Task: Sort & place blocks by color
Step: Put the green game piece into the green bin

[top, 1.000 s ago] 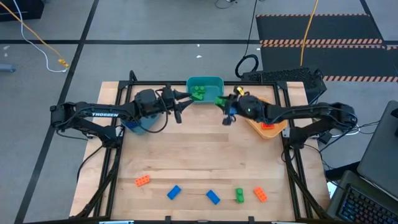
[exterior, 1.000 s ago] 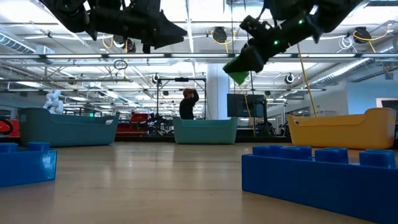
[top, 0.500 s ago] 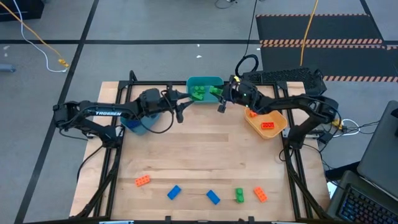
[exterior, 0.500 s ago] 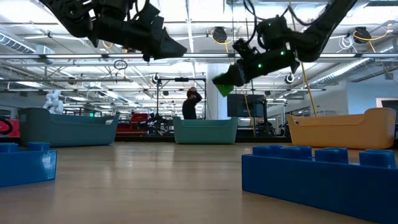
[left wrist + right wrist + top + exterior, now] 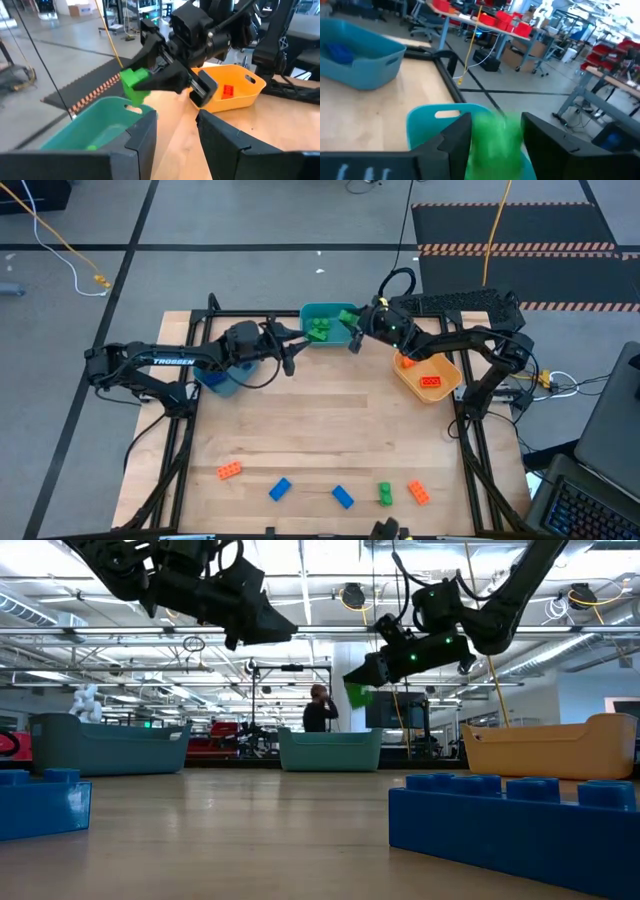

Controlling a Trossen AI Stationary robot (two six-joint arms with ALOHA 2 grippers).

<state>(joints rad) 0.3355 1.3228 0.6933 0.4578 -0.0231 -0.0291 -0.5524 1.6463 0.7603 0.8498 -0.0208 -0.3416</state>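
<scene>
right gripper [image 5: 352, 330] above the teal plastic bin's [image 5: 330, 311] rim, small green studded brick [image 5: 134, 84] between its parted fingers, grip unclear, left gripper [image 5: 290, 355] partly open, empty, beside blue bin [image 5: 222, 380], bare wooden tabletop [image 5: 320, 420] between, loose bricks [image 5: 341, 496] along near edge

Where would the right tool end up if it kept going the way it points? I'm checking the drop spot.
Probably at the teal plastic bin: the right tool, with the small green plastic brick between its fingers, points at its rim. Depth is unclear.
</scene>
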